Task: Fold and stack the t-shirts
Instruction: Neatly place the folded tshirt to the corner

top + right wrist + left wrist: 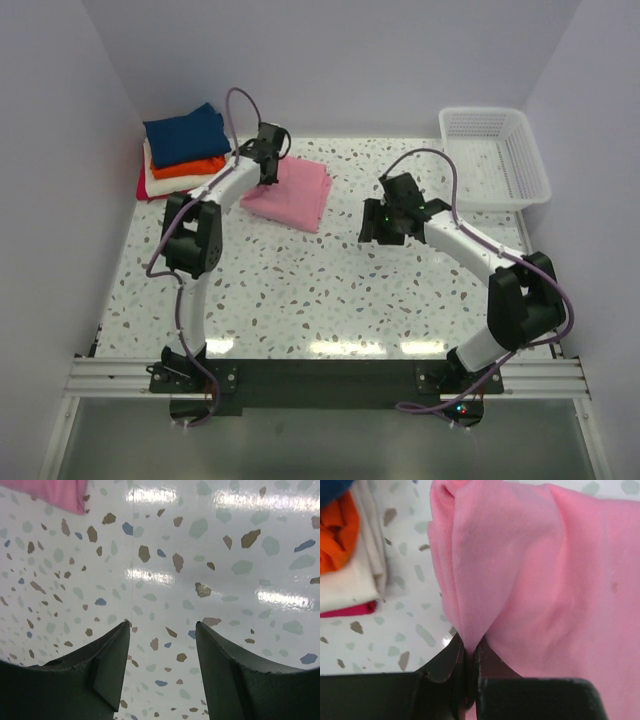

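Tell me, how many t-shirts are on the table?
5. Navy, orange, cream-white and red are stacked far left; the pink one lies beside them, pinched by the left pincer. Others may be hidden.

Left claw (469, 650) clamped tight, arm extended; right claw (162, 625) parted.

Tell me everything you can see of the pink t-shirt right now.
The pink t-shirt is soft knit cloth, folded into a thick, roughly rectangular bundle lying on the speckled table, right of the folded stack and not touching it. The left gripper has its jaws shut on a pinched ridge at the bundle's edge nearest the stack. Nothing else touches it.
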Tool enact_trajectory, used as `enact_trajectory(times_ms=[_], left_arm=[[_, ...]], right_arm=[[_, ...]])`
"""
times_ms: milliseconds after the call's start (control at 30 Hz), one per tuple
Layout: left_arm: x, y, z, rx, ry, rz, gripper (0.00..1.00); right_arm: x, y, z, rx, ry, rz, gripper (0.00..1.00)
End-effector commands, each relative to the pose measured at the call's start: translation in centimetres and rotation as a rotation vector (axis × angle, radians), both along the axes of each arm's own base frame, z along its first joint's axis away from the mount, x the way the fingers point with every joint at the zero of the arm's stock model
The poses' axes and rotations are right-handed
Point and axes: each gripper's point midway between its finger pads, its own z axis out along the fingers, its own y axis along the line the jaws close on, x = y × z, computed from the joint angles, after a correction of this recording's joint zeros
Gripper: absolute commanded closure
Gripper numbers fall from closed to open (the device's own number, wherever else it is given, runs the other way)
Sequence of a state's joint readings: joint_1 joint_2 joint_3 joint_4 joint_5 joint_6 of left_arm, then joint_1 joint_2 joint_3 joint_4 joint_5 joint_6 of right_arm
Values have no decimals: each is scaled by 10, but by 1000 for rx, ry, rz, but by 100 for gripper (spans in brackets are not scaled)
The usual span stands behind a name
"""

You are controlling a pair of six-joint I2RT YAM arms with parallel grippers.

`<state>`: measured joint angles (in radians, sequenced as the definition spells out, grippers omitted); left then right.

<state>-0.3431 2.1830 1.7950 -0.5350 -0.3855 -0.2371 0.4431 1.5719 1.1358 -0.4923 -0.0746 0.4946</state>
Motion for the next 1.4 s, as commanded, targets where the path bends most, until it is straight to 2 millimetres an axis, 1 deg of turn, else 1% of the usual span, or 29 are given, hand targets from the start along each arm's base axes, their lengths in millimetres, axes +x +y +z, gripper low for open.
enact_trajectory(times_ms=[0,33,67,100,133,167,200,233,267,333,367,533,567,600,633,667,700,733,767,800,1000,1033,1233,1367], left_arm=[[39,38,47,118,-131,31,100],[43,41,54,136,-150,33,100],[53,43,65,149,-195,38,100],[57,47,67,187,-200,28,100],[61,53,73,215,-218,43,100],[70,54,86,217,-262,57,100],[74,59,89,266,-262,31,100],[78,61,96,280,-279,31,100],[86,64,107,283,-313,34,100],[93,68,117,316,-333,14,100],[99,72,129,317,-364,24,100],[113,82,167,362,-461,19,100],[115,86,169,367,-465,21,100],[119,86,172,354,-472,6,100],[122,86,183,337,-490,3,100],[127,90,179,323,-488,2,100],[130,90,181,307,-496,-14,100],[133,90,188,295,-517,-16,100],[136,93,187,285,-521,-15,100],[138,92,188,270,-529,-29,100],[143,98,209,218,-588,-33,100],[141,103,216,214,-600,-28,100],[138,116,243,169,-655,-11,100],[134,131,254,152,-668,9,100]], right_arm=[[-13,5,5,31,-33,29,41],[-17,5,3,31,-30,33,41],[-20,4,2,30,-28,37,41],[-25,3,-4,22,-12,44,41],[-27,2,-7,19,-7,46,41],[-30,2,-9,13,2,48,41],[-32,1,-12,8,9,53,42],[-34,0,-14,5,16,57,42],[-35,0,-14,2,19,59,42],[-37,-1,-16,-9,29,66,42],[-36,-1,-15,-13,27,67,42],[-36,2,-16,-22,44,79,43],[-35,3,-15,-22,41,78,43],[-35,4,-15,-24,42,81,43],[-36,4,-17,-29,51,81,43],[-34,6,-15,-30,46,84,43],[-35,6,-15,-32,50,85,44],[-35,7,-16,-35,55,85,44],[-34,8,-14,-37,52,87,44],[-34,8,-14,-41,52,86,44],[-30,14,-9,-50,48,89,46],[-29,14,-8,-53,43,90,46],[-28,21,-8,-52,44,94,47],[-29,30,-5,-57,39,108,48]])
